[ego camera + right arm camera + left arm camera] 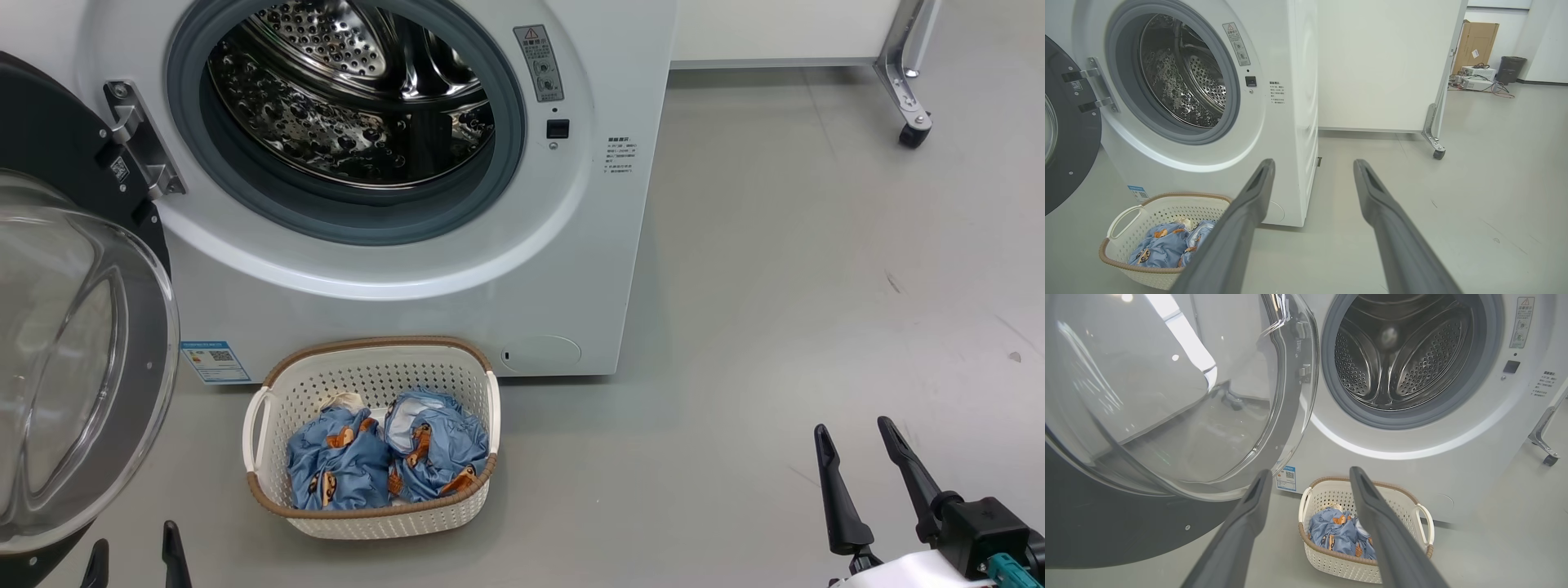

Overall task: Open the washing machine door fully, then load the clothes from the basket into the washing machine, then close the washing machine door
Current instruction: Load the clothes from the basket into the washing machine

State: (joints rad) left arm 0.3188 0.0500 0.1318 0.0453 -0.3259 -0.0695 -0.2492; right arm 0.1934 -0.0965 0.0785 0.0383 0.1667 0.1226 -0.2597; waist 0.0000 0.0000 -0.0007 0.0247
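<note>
Left end effector (1310, 472) and right end effector (853, 426) wide, empty, grey floor (775, 286), white partition (1380, 61)

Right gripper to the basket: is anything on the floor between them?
No. In the head view, bare grey floor lies between the open right gripper and the basket; nothing stands there.

The washing machine (408, 310) — warning-triangle sticker (539, 63), QR-coded blue label (215, 362); small print unreadable.

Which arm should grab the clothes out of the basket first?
Probably the left. The left jaws stand open, aimed at the clothes in the basket, which sits nearer them. The right jaws, also open, point past it at the floor.
</note>
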